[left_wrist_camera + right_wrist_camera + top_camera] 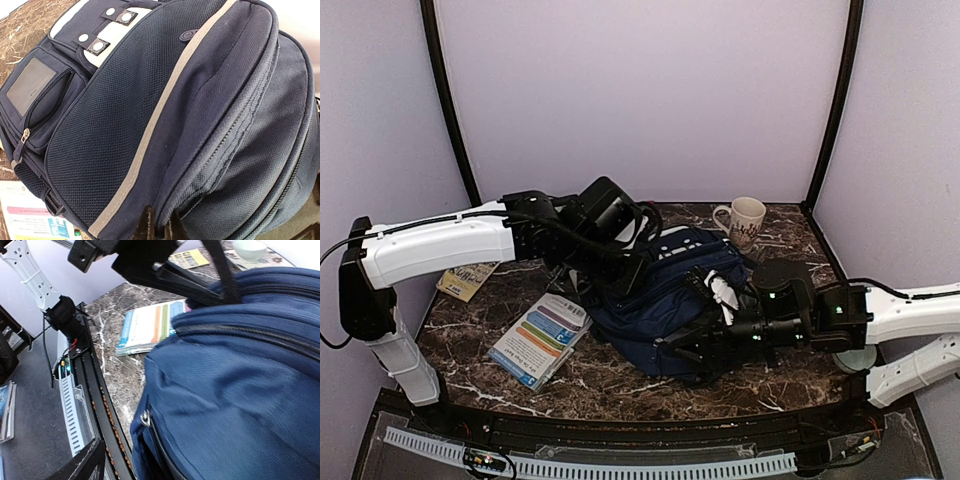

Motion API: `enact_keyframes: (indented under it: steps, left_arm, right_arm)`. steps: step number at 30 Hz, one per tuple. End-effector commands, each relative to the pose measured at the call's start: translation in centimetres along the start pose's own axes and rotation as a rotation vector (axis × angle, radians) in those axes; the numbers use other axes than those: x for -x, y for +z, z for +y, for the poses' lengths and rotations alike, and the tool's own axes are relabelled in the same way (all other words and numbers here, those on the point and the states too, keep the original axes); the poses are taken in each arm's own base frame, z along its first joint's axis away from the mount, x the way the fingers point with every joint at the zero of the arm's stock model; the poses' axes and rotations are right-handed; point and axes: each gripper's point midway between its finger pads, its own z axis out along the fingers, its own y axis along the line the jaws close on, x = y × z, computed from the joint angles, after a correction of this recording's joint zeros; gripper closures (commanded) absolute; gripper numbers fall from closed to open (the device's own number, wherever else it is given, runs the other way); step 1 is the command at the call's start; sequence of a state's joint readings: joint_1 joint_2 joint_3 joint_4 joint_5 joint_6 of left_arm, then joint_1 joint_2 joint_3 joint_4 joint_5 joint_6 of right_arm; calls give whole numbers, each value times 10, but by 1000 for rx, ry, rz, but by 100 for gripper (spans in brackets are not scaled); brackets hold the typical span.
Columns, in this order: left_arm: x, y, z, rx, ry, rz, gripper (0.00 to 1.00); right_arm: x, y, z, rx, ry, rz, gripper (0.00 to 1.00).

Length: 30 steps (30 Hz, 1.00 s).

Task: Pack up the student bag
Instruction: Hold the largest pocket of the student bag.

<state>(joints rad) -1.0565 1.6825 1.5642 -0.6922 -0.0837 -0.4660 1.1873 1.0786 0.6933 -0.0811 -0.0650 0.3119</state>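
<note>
The student bag (665, 305), navy with a pale diagonal stripe, lies on its back in the middle of the marble table. It fills the left wrist view (165, 110). My left gripper (632, 272) is at the bag's upper left edge. Its fingertips (146, 226) are shut on a fold of fabric beside a zipper seam. My right gripper (695, 345) is low at the bag's near right side, jaws open. One finger (82, 465) shows clear of the fabric; the other is hidden. A silver zipper pull (146, 418) sits close to it on the bag (235, 390).
A booklet with coloured bands (542, 338) lies left of the bag, also seen as the booklet (150, 325) in the right wrist view. A yellowish card (468, 278) lies at the far left. A patterned mug (744, 220) stands behind the bag. The black front rail (92, 385) is near my right gripper.
</note>
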Motion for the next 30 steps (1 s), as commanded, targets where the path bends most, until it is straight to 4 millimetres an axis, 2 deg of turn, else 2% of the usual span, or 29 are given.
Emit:
enact_keyframes:
  steps: [1,4,9,14,17,21,23,27,30]
  left_arm:
    - [29,-34,1,-26,-78,-124,100]
    - [32,-35,0,-28,-82,-124,100]
    - [33,-40,0,-32,-87,-134,100]
    - [32,-44,3,-20,-87,-136,100]
    - [31,-45,5,-11,-85,-134,100]
    - [31,-45,5,-9,-85,-138,100]
    - [31,-46,5,-10,-82,-139,100]
    - [34,-52,6,-4,-76,-148,100]
    - [37,-60,7,4,-73,-153,93]
  right_arm:
    - [34,10,27,150,-20,-108,29]
    - [37,15,30,172,-18,-113,29]
    - [47,20,7,48,8,-175,36]
    - [61,16,10,81,14,-248,43]
    - [66,18,5,69,33,-263,53]
    - [70,21,-7,27,80,-285,77]
    - [71,22,-8,32,102,-297,86]
    - [80,26,-2,63,97,-307,96]
    - [85,31,2,75,72,-289,100]
